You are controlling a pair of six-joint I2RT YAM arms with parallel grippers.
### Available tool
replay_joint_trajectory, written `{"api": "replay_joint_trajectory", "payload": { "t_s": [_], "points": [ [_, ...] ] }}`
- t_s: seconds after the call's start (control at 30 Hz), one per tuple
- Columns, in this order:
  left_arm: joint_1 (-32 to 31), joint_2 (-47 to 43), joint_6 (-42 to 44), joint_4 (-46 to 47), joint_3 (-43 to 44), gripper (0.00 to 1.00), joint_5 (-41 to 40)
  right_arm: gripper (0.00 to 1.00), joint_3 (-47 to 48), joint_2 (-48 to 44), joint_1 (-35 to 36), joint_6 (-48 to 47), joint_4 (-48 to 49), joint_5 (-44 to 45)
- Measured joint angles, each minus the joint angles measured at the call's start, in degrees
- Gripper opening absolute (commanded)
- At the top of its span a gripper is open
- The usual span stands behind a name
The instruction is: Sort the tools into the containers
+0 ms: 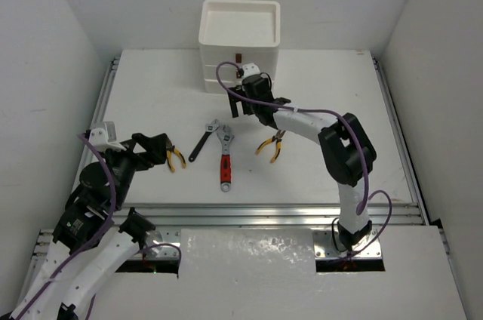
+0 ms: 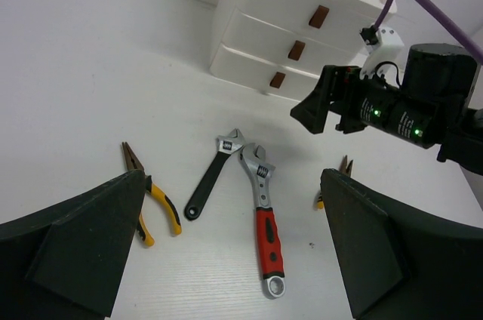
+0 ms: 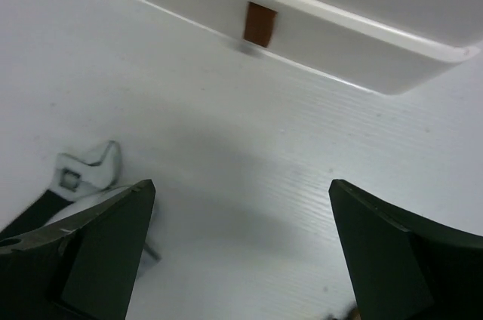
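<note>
Dark fingers (image 2: 90, 244) of the left gripper (image 2: 232, 184) fill the bottom corners of the left wrist view, spread wide with nothing between them; the gripper hovers high over the white table (image 1: 151, 93) at its left side. Just ahead of its left finger lies a pair of yellow-handled needle-nose pliers (image 2: 155, 207), nose pointing away. Between the fingers, farther out, a black-handled steel adjustable wrench (image 2: 211, 184) and a red-handled steel adjustable wrench (image 2: 264, 222) lie flat, their heads nearly meeting and their handles splaying toward the arms. Beyond the right finger a second pair of yellow-handled pliers (image 1: 272, 145) rests on the table, half hidden in the left wrist view but plain from above, right of the wrenches. The right gripper (image 3: 241, 184) hangs over bare table just in front of the containers, its jaws also standing far apart and holding nothing; a steel wrench head shows beside its left finger in the right wrist view. Straight ahead of it is the white square plastic drawer unit (image 1: 219, 56), standing at the far middle of the table with three closed drawers, each with a small red-brown handle (image 2: 296, 50), and a shallow rimmed tray on top. All four tools lie on the table, apart from the unit and from both grippers.
</note>
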Motion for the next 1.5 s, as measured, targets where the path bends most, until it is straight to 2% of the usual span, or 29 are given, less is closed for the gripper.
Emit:
{"api": "replay_joint_trajectory", "payload": {
  "t_s": [0.1,0.2,0.3,0.33,0.5,0.63,0.93,0.97,1.07,1.1,1.17,1.2,1.37,1.5],
  "points": [
    [0.0,0.0,0.0,0.0,0.0,1.0,0.0,0.99,1.6,0.6,0.7,2.2,-1.7,-1.3],
    [0.0,0.0,0.0,0.0,0.0,1.0,0.0,0.98,11.6,6.6,0.4,4.5,-5.2,-0.4],
    [0.0,0.0,0.0,0.0,0.0,1.0,0.0,0.91,21.3,13.9,-0.1,6.4,-5.5,1.0],
    [0.0,-0.1,0.0,0.0,0.0,1.0,0.0,0.85,22.9,15.8,-0.2,6.9,-5.4,1.7],
    [0.0,-0.1,0.0,0.0,0.0,1.0,0.1,0.78,24.1,21.2,-0.5,8.2,-5.4,5.1],
    [0.0,-0.2,0.1,0.1,0.0,1.0,0.5,0.71,23.6,22.1,-0.6,8.1,-4.8,6.4],
    [0.0,-0.6,0.2,0.4,-0.2,1.0,1.3,0.66,27.6,26.2,-1.4,5.6,1.9,7.7],
    [0.0,-0.6,0.2,0.5,-0.2,1.0,1.4,0.64,28.3,27.1,-1.4,5.4,2.4,8.2],
    [0.0,-0.6,0.2,0.5,-0.3,1.0,1.7,0.47,28.4,28.2,-1.4,4.4,4.5,9.0],
    [0.0,-0.6,0.3,0.5,-0.3,1.0,1.9,0.29,28.4,28.2,-1.4,4.1,5.1,9.0],
    [0.0,-0.6,0.4,0.5,-0.3,1.0,2.0,0.12,28.3,28.2,-1.4,3.0,6.2,9.0],
    [0.0,-0.6,0.4,0.5,-0.3,1.0,2.1,0.0,28.0,28.2,-1.5,2.6,6.8,9.0],
    [0.0,-0.7,0.4,0.8,-0.3,1.0,2.2,0.0,22.8,26.8,-1.6,1.8,12.7,9.3],
    [0.0,-0.8,0.4,0.9,-0.3,1.0,2.2,0.0,9.6,19.3,-0.7,3.3,17.7,8.9]
  ]
}}
